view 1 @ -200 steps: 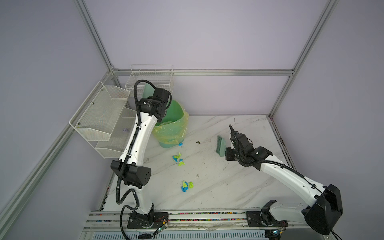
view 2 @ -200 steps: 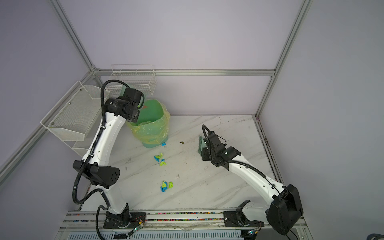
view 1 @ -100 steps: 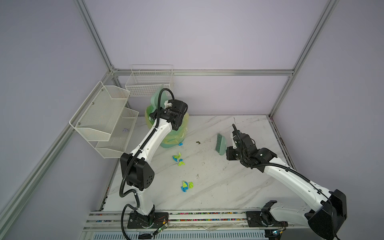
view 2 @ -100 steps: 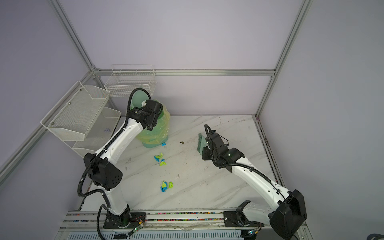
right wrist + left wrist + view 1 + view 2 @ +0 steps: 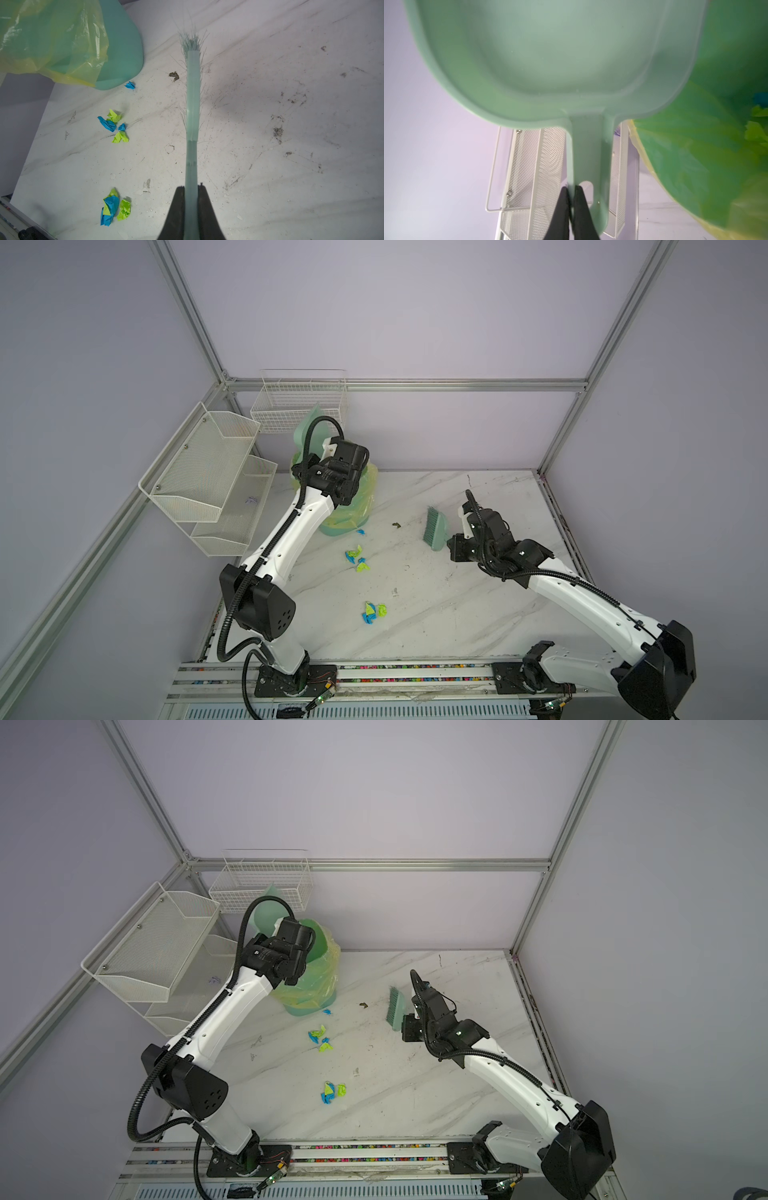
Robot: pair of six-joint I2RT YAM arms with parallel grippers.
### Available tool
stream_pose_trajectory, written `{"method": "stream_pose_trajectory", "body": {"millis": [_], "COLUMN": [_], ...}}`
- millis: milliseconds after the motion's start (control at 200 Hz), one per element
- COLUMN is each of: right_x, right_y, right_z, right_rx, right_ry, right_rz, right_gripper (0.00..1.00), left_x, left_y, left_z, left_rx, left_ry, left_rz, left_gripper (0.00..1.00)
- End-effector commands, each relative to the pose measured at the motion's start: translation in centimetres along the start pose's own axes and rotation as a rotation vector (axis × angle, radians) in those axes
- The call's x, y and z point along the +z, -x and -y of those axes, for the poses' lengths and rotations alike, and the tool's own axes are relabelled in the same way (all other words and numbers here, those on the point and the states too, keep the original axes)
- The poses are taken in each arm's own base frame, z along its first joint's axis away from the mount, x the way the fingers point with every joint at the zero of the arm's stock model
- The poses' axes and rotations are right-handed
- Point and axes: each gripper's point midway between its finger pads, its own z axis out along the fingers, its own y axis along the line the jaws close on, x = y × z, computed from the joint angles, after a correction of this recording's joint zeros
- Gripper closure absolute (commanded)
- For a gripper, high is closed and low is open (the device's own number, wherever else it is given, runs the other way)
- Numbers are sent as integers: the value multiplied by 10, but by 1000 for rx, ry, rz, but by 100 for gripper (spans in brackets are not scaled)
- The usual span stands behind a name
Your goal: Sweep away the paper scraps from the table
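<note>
Paper scraps, small crumpled wads of bright blue and neon yellow-green paper (image 5: pixel 113 124), lay on the white marble-patterned surface (image 5: pixel 478 614) in two loose clusters, the second (image 5: pixel 114 207) apart from the first. A lone blue wad (image 5: pixel 129 85) sat just beside the base of the green plastic bin (image 5: pixel 353 516), which was lined with a translucent yellow bag.

The wads looked featherlight and springy, likely to skid, tumble or scatter under a quick stroke. Pinching each one seemed poor practice. Low, slow passes of bristles towards a pan lip would probably suit them better.

The right end effector (image 5: pixel 191 188) was clamped on the handle of a pale green hand brush (image 5: pixel 193 93). The brush stood off to one side, well apart from both clusters; whether its bristles touched the surface could not be told.

The left end effector (image 5: pixel 571 190) was closed on an edge of the handle of a pale green plastic dustpan (image 5: pixel 550 62). The pan was raised and tilted at the bin's mouth, and its inside appeared empty.
</note>
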Motion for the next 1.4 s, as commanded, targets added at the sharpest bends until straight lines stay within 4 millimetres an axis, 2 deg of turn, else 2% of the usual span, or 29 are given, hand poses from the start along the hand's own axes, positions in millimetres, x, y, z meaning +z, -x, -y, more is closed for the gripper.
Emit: {"method": "stream_pose_trajectory", "body": {"millis": [0,185,495,655,670,795,820,940,1130,1260,1395], "right_x": [-3,6,30,41,48,60,62,70,86,96,107], "right_y": [10,11,14,17,13,15,16,19,19,21,23], "right_z": [-11,-24,-47,-70,-69,-82,-84,-96,-123,-135,-142], "right_rx": [29,74,209,246,249,258,265,291,311,356,416], "right_ry": [63,131,226,264,251,257,263,297,338,365,370], "right_rz": [45,34,28,26,12,5,9,16,9,10,25], "right_gripper": [100,100,100,100,100,100,100,100,100,100,100], "left_x": [-19,-37,-85,-105,-107,-119,-125,-139,-135,-140,-141], "left_y": [-1,-9,-27,-47,-49,-69,-75,-91,-113,-114,-114], "left_z": [-7,13,16,32,33,43,36,44,65,78,82], "left_rx": [-182,-271,-403,-380,-378,-371,-395,-405,-386,-378,-366], "left_ry": [-176,-396,-721,-865,-875,-948,-966,-1046,-1049,-1100,-1116], "left_rz": [43,31,41,5,-1,-33,-9,-19,-95,-94,-96], "left_gripper": [100,100,100,100,100,100,100,100,100,100,100]}}
